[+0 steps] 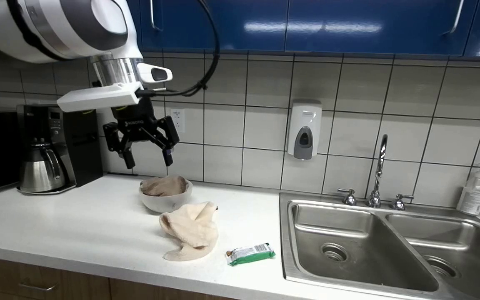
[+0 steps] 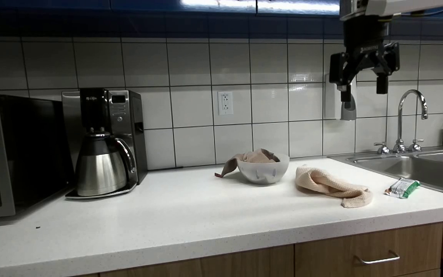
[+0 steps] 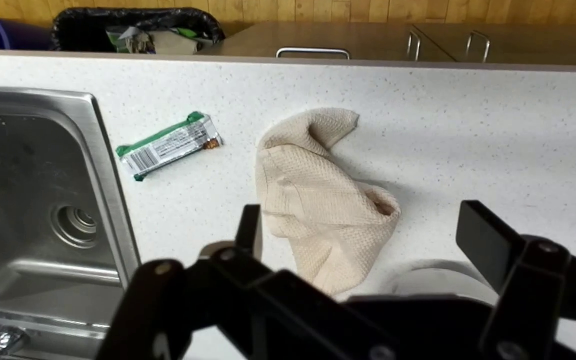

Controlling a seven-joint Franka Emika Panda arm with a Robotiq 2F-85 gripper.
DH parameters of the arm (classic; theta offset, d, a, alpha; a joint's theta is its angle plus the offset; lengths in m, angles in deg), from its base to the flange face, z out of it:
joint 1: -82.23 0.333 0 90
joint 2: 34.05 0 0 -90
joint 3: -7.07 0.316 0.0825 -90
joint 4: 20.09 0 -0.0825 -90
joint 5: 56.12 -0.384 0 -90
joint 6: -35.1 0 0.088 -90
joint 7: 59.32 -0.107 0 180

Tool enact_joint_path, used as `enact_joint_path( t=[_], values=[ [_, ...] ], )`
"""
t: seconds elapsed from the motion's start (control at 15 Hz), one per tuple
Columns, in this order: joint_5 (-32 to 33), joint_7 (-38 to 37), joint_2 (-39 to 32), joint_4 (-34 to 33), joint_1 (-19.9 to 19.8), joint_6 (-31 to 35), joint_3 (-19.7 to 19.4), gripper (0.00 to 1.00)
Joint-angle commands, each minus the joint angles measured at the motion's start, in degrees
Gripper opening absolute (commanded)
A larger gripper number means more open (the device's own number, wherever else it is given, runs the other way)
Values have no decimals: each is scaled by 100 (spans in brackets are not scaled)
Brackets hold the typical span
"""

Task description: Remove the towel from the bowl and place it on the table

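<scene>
A brown towel (image 1: 164, 186) lies bunched in a pale bowl (image 1: 167, 203) near the back wall. In an exterior view, one end of the brown towel (image 2: 258, 156) hangs over the rim of the bowl (image 2: 263, 173) to the counter. A cream towel (image 1: 192, 231) lies crumpled on the counter beside the bowl; it also shows in the wrist view (image 3: 318, 200). My gripper (image 1: 148, 161) is open and empty, high above the counter, and also shows so in the other views (image 2: 363, 92) (image 3: 363, 230). In the wrist view, the bowl (image 3: 443, 282) is mostly hidden behind the gripper and the brown towel is hidden.
A green and silver wrapped bar (image 1: 250, 254) lies between the cream towel and the steel sink (image 1: 286, 237). A coffee maker (image 2: 100, 154) and a microwave (image 2: 25, 150) stand at the far end. A soap dispenser (image 1: 305, 130) is on the wall; blue cabinets (image 1: 240, 25) hang above.
</scene>
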Motion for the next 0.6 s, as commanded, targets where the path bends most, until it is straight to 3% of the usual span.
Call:
enact_joint_path(
  t=[0.0, 0.53],
  values=[
    [76, 111, -562, -19, 11, 805, 0, 100],
    [302, 109, -2115, -411, -47, 2576, 93, 100]
  ],
)
